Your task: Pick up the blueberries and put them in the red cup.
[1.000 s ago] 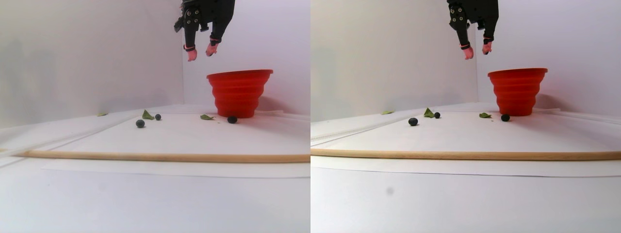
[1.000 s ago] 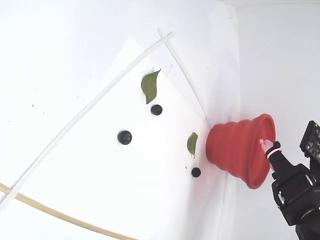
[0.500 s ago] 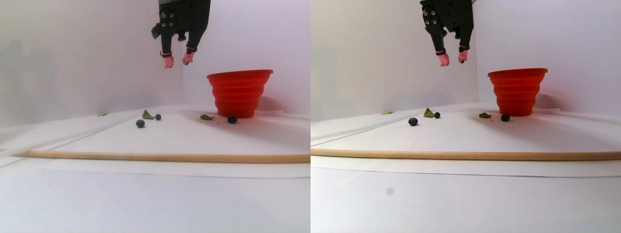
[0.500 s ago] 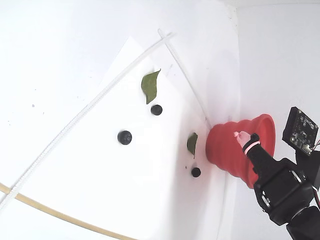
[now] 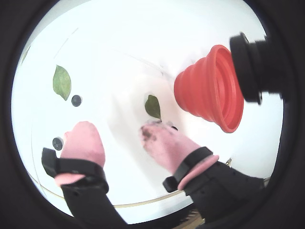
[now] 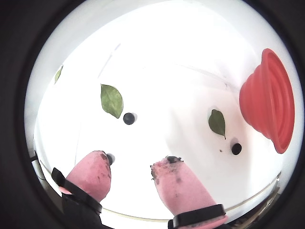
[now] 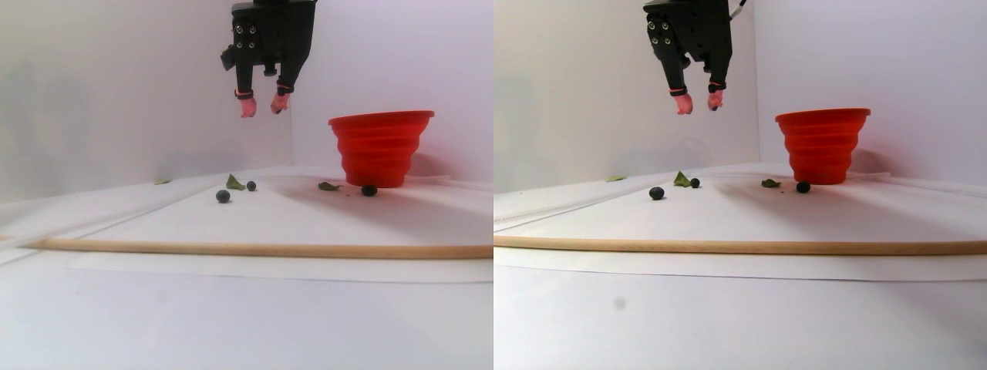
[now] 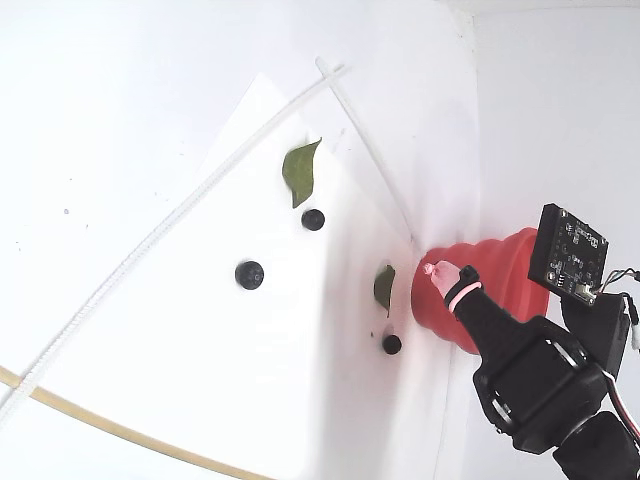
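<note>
Gripper (image 7: pixel 261 105) aloft, pink-tipped fingers (image 6: pixel 181 183) apart, empty, touching nothing.
Hangs high above the white table (image 7: pixel 247 308), left of the red cup (image 7: pixel 381 148) in the stereo pair view. Three blueberries visible on the table: one (image 7: pixel 369 190) just beside the cup's base, one (image 7: pixel 250 186) next to a green leaf (image 7: pixel 234 183), one (image 7: pixel 223 196) nearer the wooden stick (image 7: pixel 254 249).

I count three blueberries on the white sheet in the fixed view: one at the middle (image 8: pixel 249 274), one toward one o'clock of it (image 8: pixel 313 219), one toward four o'clock (image 8: pixel 392 344). Two green leaves there, a larger (image 8: pixel 300 172) and a smaller (image 8: pixel 384 288). One red cup (image 8: pixel 495 285). One wooden strip (image 7: pixel 254 249).
</note>
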You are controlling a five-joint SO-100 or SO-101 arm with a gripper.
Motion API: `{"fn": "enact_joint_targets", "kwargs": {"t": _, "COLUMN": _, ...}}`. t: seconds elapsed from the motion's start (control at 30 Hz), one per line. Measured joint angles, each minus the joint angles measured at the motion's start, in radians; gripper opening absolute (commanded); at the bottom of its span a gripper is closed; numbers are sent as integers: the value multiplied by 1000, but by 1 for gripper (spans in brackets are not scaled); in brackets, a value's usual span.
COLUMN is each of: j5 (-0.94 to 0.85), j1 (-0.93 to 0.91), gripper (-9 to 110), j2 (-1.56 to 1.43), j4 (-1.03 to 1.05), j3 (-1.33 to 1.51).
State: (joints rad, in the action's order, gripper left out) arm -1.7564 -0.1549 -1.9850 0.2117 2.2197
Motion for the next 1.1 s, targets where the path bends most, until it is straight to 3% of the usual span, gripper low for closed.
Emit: {"fn": "enact_joint_targets", "kwargs": {"t": 1.1, "j5": 34, "j1": 115, "gripper": 16, "j2": 64, "j4": -41, "j3": 118}}
